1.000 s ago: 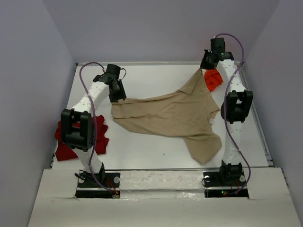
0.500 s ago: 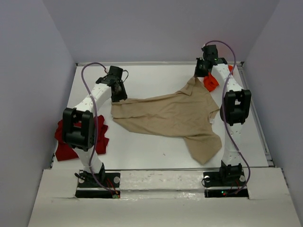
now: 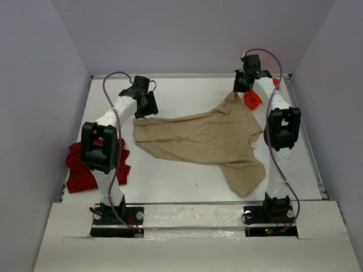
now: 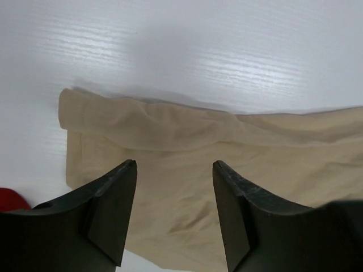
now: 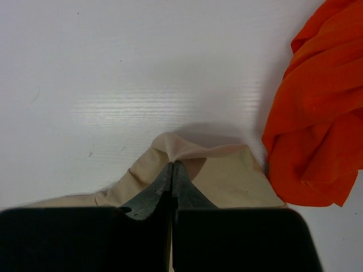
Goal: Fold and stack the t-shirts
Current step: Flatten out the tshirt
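- Bare table (image 3: 187,90) lies open at twelve o'clock of the tan shirt (image 3: 204,139), which sprawls wrinkled mid-table.
- Left gripper (image 4: 174,164) hangs spread over its nine o'clock edge, holding nothing.
- Right gripper (image 5: 172,165) pinches its one o'clock tip, beside the orange shirt (image 5: 317,113).
- Red shirt (image 3: 79,170) lies crumpled at the table's eight o'clock edge.

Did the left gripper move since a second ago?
Yes. The left gripper slid a little right, away from the table's left edge, over the tan shirt's corner.
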`<action>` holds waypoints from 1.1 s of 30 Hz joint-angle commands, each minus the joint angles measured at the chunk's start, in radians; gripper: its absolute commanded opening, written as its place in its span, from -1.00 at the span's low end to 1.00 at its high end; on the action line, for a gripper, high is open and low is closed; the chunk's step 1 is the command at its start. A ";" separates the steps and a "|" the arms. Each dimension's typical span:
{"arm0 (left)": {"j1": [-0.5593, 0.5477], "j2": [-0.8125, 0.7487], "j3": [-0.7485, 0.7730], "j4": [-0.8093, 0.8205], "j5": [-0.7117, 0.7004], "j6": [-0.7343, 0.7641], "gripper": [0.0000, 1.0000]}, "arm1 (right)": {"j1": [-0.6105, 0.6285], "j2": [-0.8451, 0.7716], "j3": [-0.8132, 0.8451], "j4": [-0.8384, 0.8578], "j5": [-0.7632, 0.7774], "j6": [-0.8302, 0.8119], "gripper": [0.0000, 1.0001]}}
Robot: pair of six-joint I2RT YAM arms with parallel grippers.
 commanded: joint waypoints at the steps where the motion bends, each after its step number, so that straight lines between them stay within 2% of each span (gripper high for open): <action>1: 0.000 0.002 0.045 -0.009 -0.047 0.017 0.33 | 0.007 -0.080 -0.042 0.065 -0.003 -0.046 -1.00; 4: 0.005 0.042 0.067 -0.028 -0.134 0.003 0.33 | 0.007 -0.076 -0.039 0.079 -0.037 -0.052 -1.00; 6: 0.023 0.108 0.106 -0.093 -0.143 -0.024 0.25 | 0.007 -0.070 -0.028 0.074 -0.030 -0.051 -1.00; 9: 0.033 0.114 0.088 -0.061 -0.140 -0.034 0.22 | 0.007 -0.074 -0.028 0.073 -0.055 -0.049 -1.00; 13: 0.091 0.125 0.068 -0.021 -0.008 -0.038 0.21 | 0.007 -0.084 -0.033 0.076 -0.038 -0.062 -1.00; 16: 0.178 0.142 0.078 -0.042 0.019 -0.037 0.17 | 0.007 -0.087 -0.036 0.079 -0.058 -0.057 -1.00; 21: 0.220 0.070 0.028 0.014 0.030 -0.043 0.17 | 0.007 -0.082 -0.053 0.088 -0.049 -0.059 -1.00; 23: 0.233 0.057 0.009 0.042 0.100 -0.057 0.17 | 0.007 -0.085 -0.057 0.088 -0.044 -0.063 -1.00; 32: 0.246 0.077 -0.031 0.102 0.234 -0.054 0.15 | 0.007 -0.093 -0.049 0.088 -0.047 -0.065 -1.00; 33: 0.246 0.076 -0.036 0.105 0.242 -0.054 0.08 | 0.007 -0.097 -0.059 0.086 -0.041 -0.065 -1.00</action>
